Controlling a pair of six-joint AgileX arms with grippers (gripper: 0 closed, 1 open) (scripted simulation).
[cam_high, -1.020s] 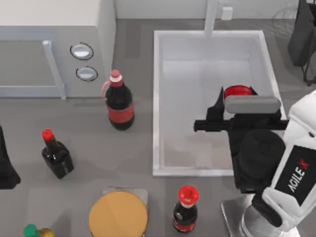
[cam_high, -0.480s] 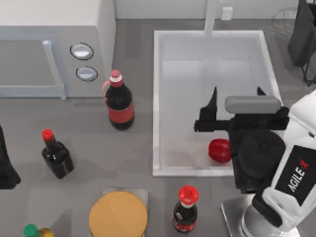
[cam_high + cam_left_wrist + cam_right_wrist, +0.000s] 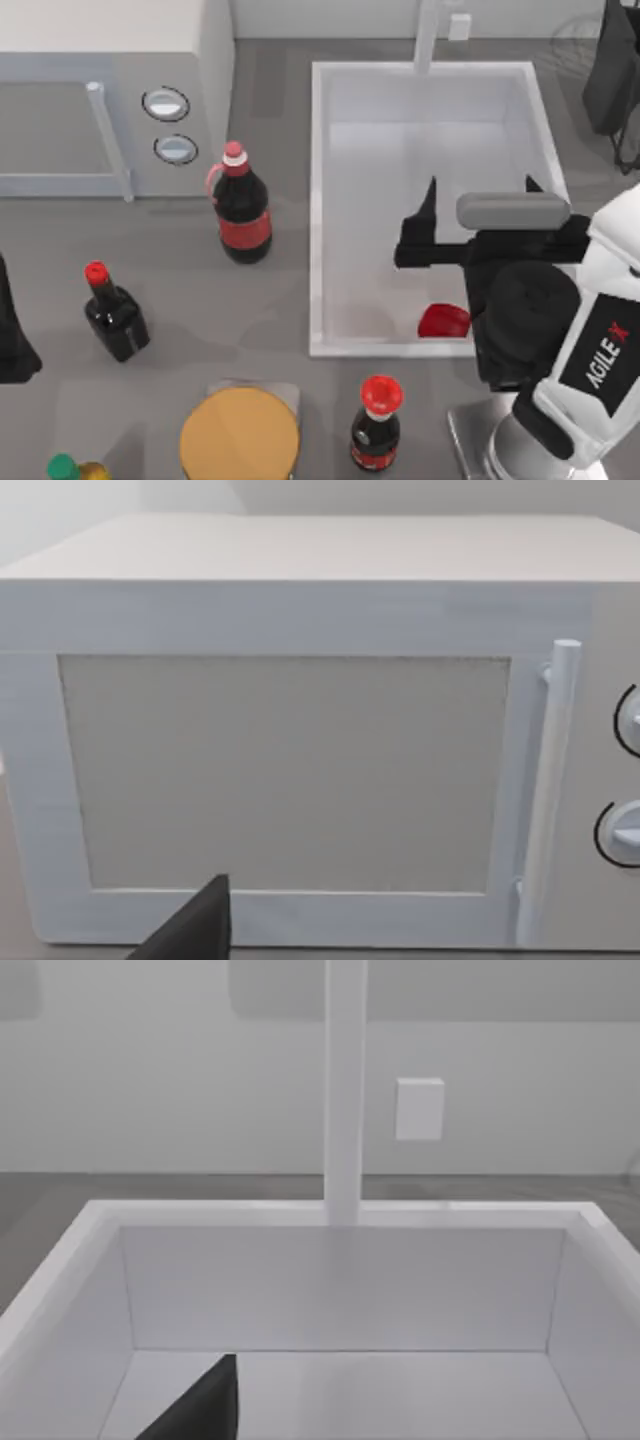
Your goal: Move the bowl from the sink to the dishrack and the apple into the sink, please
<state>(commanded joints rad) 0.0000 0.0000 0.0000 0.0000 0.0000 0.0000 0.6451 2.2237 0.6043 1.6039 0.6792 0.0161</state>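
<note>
With the apple (image 3: 442, 320) lying at the sink's (image 3: 316, 200) six o'clock, I lift my right gripper (image 3: 480, 190), fingers apart, straight up.

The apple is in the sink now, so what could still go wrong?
The apple lies low against the near wall of the sink, partly under the right arm. It may roll on the smooth floor. The right claw hangs open just above the basin, so a careless pull-back might clip the rim.
</note>
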